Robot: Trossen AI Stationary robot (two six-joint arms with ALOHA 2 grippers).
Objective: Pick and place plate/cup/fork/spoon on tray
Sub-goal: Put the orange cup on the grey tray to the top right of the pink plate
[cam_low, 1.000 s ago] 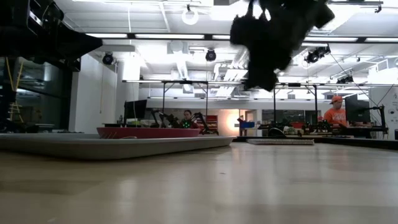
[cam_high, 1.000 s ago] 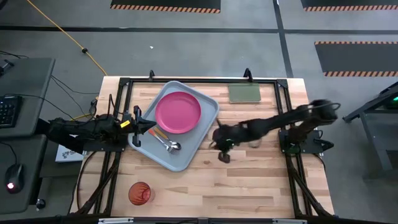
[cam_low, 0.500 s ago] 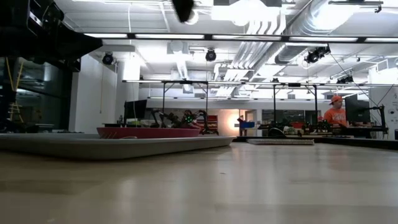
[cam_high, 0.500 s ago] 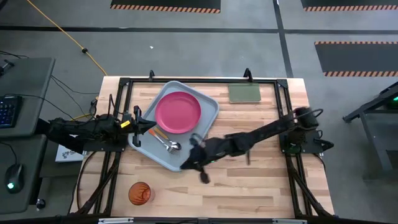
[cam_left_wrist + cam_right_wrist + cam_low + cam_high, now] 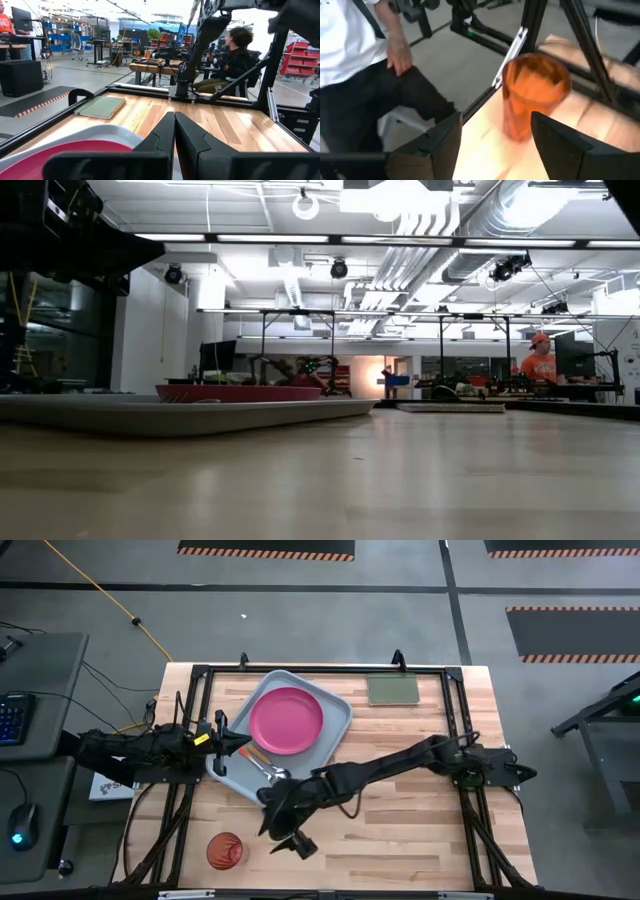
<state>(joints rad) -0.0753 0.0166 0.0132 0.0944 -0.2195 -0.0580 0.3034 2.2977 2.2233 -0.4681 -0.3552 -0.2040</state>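
Right gripper [image 5: 283, 830] reaching for the cup [image 5: 225, 850], fingers spread wide and empty.

The cup stands upright, mouth up, long axis vertical, near the table's 7 o'clock corner, well apart from the tray [image 5: 300, 785]. It is best straddled evenly, then closed on gently. The left gripper [image 5: 232, 745], fingers pressed together, is parked at the tray's 9 o'clock edge.

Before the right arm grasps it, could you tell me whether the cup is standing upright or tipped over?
Upright. The cup stands on its base on the table with its open mouth upward; from above, its round rim shows.
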